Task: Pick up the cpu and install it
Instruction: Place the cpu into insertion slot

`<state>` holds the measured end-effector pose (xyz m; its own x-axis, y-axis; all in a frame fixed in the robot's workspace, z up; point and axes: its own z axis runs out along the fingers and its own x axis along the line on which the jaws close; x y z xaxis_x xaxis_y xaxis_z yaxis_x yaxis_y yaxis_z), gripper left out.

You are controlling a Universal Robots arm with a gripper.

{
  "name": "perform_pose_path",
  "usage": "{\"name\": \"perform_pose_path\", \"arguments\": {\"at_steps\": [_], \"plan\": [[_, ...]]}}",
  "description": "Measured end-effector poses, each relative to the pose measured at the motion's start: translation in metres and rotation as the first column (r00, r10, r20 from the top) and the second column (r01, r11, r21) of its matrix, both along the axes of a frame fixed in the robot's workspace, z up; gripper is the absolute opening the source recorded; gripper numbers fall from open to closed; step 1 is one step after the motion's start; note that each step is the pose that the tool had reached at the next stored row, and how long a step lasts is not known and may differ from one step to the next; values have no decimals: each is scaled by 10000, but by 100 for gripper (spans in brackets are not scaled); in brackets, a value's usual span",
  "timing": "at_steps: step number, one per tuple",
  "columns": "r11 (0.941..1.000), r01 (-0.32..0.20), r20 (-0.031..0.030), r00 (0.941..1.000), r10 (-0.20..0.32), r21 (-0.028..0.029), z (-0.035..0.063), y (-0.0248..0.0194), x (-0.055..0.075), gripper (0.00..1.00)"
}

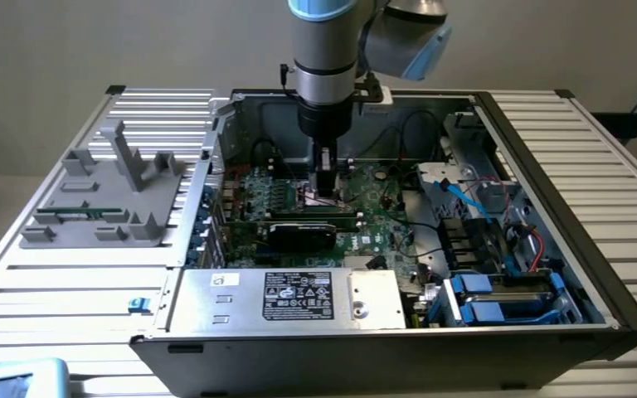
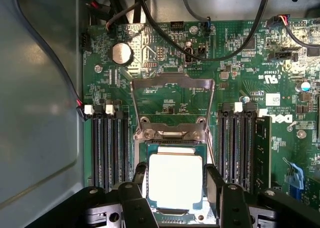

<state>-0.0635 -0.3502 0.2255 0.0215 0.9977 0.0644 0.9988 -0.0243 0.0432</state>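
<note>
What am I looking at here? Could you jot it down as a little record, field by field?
Place: open computer case on a slatted table
Robot: one arm, its gripper reaching down inside the case over the green motherboard
Gripper: closed on the cpu, one finger against each of two opposite edges
Socket: metal bracket swung open, cpu directly at it
Seated in socket: cannot tell

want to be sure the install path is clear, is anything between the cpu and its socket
nothing visible does: the cpu sits right at the socket, at the gripper, and the metal bracket is swung open, clear of it
</note>
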Motion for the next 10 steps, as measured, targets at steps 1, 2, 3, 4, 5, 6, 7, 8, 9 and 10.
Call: {"name": "perform_pose_path", "arguments": {"at_steps": [1,2,3,4,5,6,7,8,9,10], "plan": [[10000,0,0,10000,0,3,-5,0,-5,55],[10000,0,1,10000,0,7,-11,1,-9,55],[10000,0,1,10000,0,10,-17,1,-13,55],[10000,0,2,10000,0,13,-24,1,-18,55],[10000,0,1,10000,0,16,-30,1,-21,55],[10000,0,1,10000,0,20,-36,0,-25,55],[10000,0,1,10000,0,26,-42,0,-29,55],[10000,0,0,10000,0,32,-48,0,-32,55],[10000,-1,1,10000,1,40,-54,0,-33,55],[10000,-2,1,10000,2,47,-60,0,-35,55]]}}
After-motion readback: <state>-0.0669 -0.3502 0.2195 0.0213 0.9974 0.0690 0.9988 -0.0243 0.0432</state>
